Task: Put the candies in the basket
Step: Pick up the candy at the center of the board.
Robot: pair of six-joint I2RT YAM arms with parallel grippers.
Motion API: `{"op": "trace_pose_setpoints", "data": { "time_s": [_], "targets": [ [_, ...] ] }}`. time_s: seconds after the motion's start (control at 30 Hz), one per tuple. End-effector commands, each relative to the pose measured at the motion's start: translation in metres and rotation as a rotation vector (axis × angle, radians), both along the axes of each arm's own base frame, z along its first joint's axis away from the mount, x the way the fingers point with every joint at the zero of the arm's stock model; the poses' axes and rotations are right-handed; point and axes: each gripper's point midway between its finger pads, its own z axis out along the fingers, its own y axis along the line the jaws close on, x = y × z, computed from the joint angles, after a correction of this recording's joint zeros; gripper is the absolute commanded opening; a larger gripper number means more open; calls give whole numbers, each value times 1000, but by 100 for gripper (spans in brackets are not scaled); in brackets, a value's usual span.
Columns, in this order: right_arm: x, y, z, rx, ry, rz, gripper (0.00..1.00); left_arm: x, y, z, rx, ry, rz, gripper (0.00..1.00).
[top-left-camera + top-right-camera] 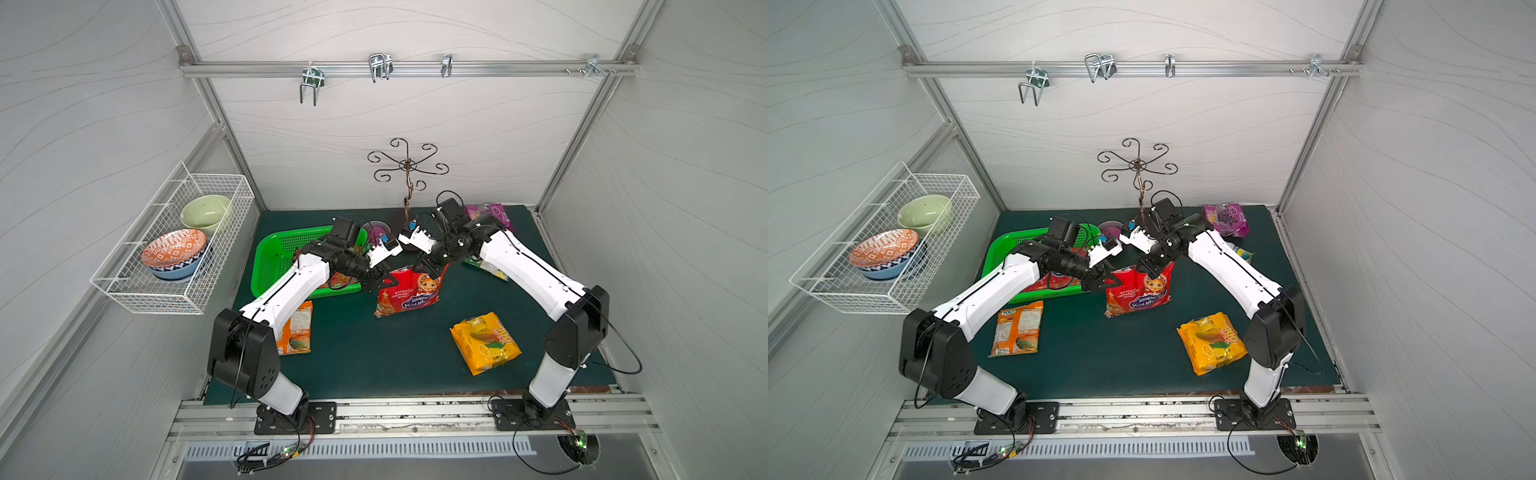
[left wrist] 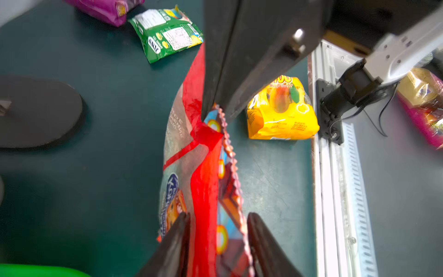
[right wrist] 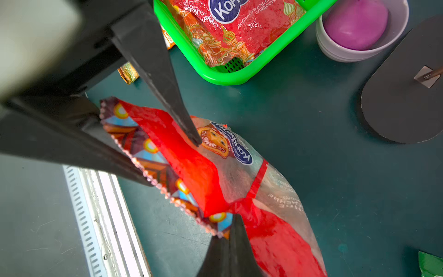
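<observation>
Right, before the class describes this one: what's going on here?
The right gripper is shut on the crimped top edge of a red candy bag in the middle of the mat. The left gripper has its jaws either side of that edge; whether it grips is unclear. Another red bag already lies in the green basket. The orange bag, yellow bag, green bag and purple bag lie outside it.

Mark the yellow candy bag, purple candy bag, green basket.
yellow candy bag [image 1: 485, 344], in a top view, centre of its front.
purple candy bag [image 1: 1227, 220], in a top view, centre of its front.
green basket [image 3: 227, 78], right wrist view, bare corner of rim.
</observation>
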Motion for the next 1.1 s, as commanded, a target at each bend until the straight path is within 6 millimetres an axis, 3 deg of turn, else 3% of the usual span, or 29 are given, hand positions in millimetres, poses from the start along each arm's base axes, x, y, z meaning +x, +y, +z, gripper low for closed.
{"op": "trace_pose_setpoints", "data": {
  "time_s": [0.0, 0.03, 0.1, 0.17, 0.33, 0.37, 0.4, 0.57, 0.67, 0.73, 0.87, 0.97, 1.07],
  "targets": [
    [-7, 5, 35, 123, -29, 17, 0, 7, -8, 20, -45, -64, -39, 7],
    [-7, 3, 36, 127, -28, 19, 0, 5, -8, 22, -48, -65, -49, 0],
    [-13, 2, 41, 145, -18, 45, 1, 3, -9, 32, -55, -65, -54, 0],
    [-22, 0, 49, 167, -30, 88, 15, 1, -9, 44, -66, -61, -56, 0],
    [-35, -22, 76, 184, -167, 100, 65, -2, -11, 83, -104, -39, -40, 0],
    [-33, -31, 83, 186, -213, 74, 77, 0, -10, 91, -104, -39, -21, 0],
    [-31, -38, 89, 190, -247, 49, 96, 2, -10, 97, -100, -37, -1, 0],
    [-8, -92, 133, 230, -503, -265, 99, 21, 0, 133, -74, -44, 160, 0],
    [-2, -118, 143, 267, -562, -444, 99, 32, 11, 158, -91, -32, 269, 0],
    [-10, -116, 141, 321, -511, -433, 99, 35, 21, 183, -144, -26, 325, 0],
    [-12, -106, 124, 316, -411, -406, 99, 53, 51, 208, -179, -17, 491, 0],
    [-5, -100, 114, 306, -371, -417, 99, 67, 72, 214, -173, -44, 594, 0],
    [2, -94, 108, 302, -350, -413, 99, 84, 95, 209, -152, -45, 728, 0]
  ]
}}
